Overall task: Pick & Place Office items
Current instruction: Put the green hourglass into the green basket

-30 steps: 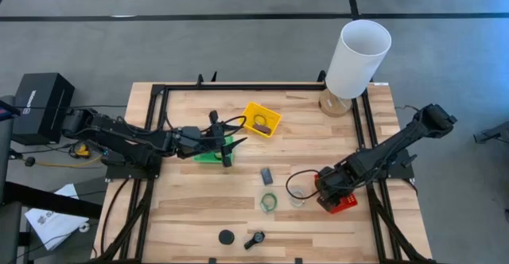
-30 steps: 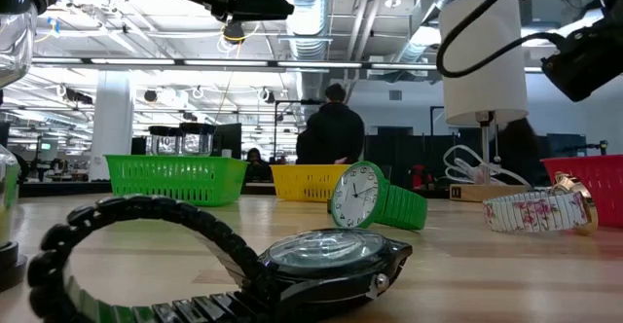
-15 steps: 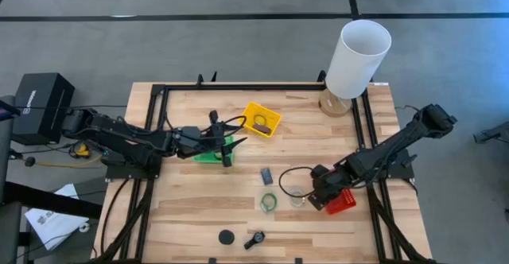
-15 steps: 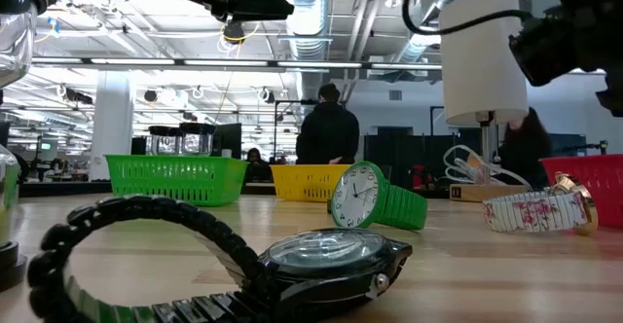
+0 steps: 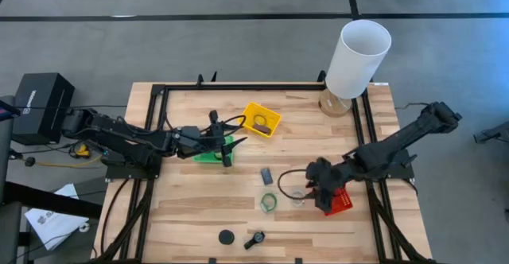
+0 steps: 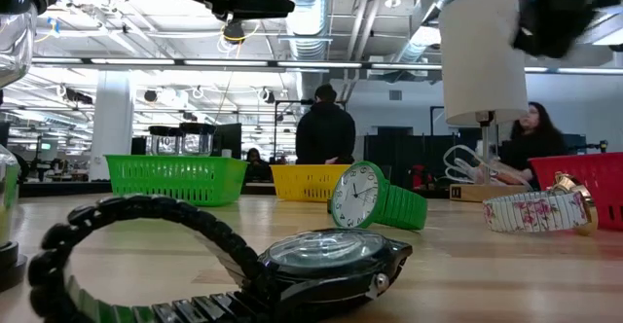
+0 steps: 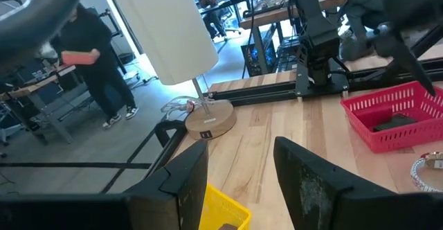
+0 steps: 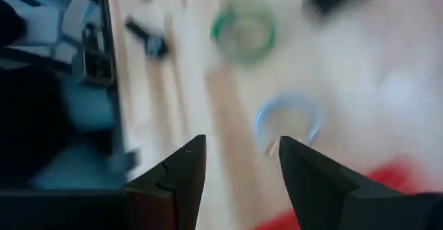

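Observation:
The items are small wristwatches and blocks on the wooden table. A pale, flower-strapped watch (image 5: 297, 197) lies beside a green watch (image 5: 270, 203), with a dark grey block (image 5: 266, 175) behind them. A black puck (image 5: 227, 236) and a black watch (image 5: 254, 240) lie near the front edge. My right gripper (image 5: 315, 186) hovers open and empty just right of the pale watch (image 8: 287, 122); the green watch (image 8: 243, 29) lies beyond it. My left gripper (image 5: 232, 149) is open and empty over the green tray (image 5: 208, 156).
A yellow tray (image 5: 261, 119) with a brown item stands at the far middle. A red tray (image 5: 343, 202) holding a dark item (image 7: 394, 122) stands under my right arm. A tall white lamp (image 5: 356, 57) stands at the far right corner. People move in the room behind (image 6: 326, 133).
My right gripper has gone from above the red tray toward the table's left edge, nearer the pale watch, and now stands past the tray's left rim. The watches and trays have stayed where they were.

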